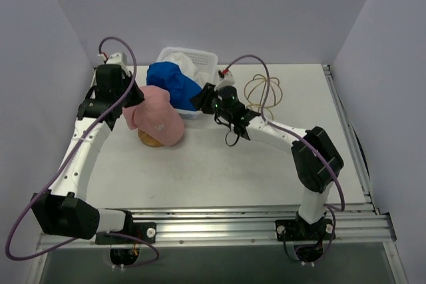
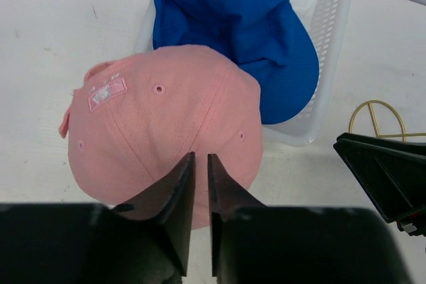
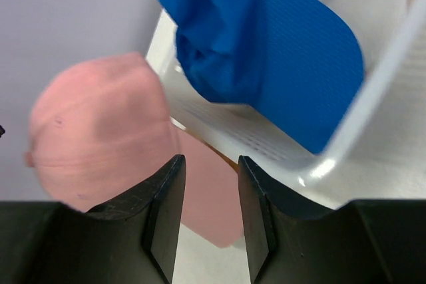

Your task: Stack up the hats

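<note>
Risk sits mostly with the blue cap (image 1: 173, 83), which lies draped over the front wall of the white basket (image 1: 202, 54) with its crown hanging out toward the pink cap (image 1: 158, 119). The pink cap sits on the table (image 1: 219, 177) just in front of the basket, over something tan that I cannot identify. The left pincer (image 2: 200, 157) is above the pink cap's far left side, its jaws narrowed to a slit; whether any cloth is caught in that slit cannot be told. The right pincer (image 3: 208, 161) is partly spread and empty, aimed low at the basket's front wall beside the blue cap. A grab from here could catch the plastic mesh along with the fabric and drag or tip the basket. A shallow bite might take only one loose fold, so the blue cap would slump off. The arms are close together, and a pull could nudge the pink cap off its spot
</note>
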{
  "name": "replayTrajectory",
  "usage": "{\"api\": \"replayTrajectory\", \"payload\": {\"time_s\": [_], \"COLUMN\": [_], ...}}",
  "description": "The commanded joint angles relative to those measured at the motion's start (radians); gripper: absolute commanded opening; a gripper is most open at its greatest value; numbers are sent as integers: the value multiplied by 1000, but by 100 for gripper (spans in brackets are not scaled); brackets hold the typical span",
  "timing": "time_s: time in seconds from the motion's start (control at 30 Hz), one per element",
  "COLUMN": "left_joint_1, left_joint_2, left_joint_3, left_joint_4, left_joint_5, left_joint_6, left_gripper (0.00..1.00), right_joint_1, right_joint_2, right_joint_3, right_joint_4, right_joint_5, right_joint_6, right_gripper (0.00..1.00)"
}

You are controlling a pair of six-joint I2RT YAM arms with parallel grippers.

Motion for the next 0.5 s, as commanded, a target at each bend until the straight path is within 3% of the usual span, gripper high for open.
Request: {"api": "replayTrajectory", "payload": {"time_s": [0.0,0.07,0.23,0.47], "left_joint_1": [2,2,8,48], "left_joint_2": [-5,0,-24,-84], "left_joint_3": [132,158,167,141], "left_joint_4": [1,-17,-74,-100], "left_joint_5": [6,2,-95,-132], "left_joint_6": [21,27,30,20], "left_gripper": [25,31,35,40], "right_joint_1": [24,31,83,113], "right_joint_2": [47,102,213,323], "right_joint_3": [204,281,501,637], "right_joint_4": [-61,-95,-202,-261], "right_joint_5": [-4,-37,-33,-28], "right_joint_6": [-144,-188,-299,-330], "right_gripper": [34,34,33,32]}}
